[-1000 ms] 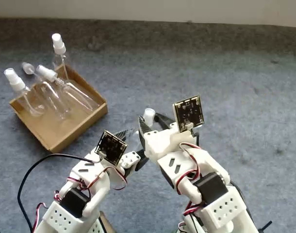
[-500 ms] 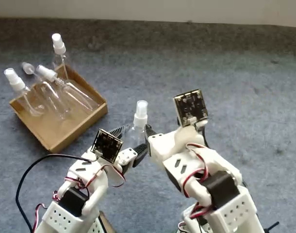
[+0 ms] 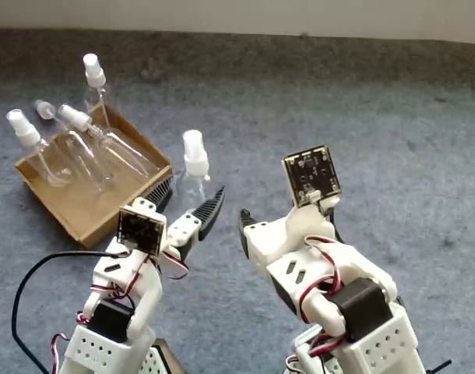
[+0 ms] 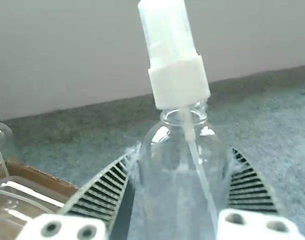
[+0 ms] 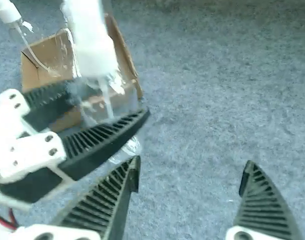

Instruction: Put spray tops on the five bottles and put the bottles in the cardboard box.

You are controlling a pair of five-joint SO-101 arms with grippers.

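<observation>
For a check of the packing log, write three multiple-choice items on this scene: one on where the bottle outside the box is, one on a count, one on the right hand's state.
1. Where is the clear plastic bottle with the white spray top that is outside the brown cardboard box?
A. lying on the carpet
B. between the fingers of the left hand
C. standing on the box's rim

2. How many clear bottles are in the box?
A. two
B. five
C. four

3. The right hand is:
A. open and empty
B. shut on a bottle
C. shut on a loose spray top

Key: 1 B, the left wrist view shows ribbed fingers on both sides of it. 2 C, four white tops show there in the high view. 3 A, its fingers stand apart with nothing between.
</observation>
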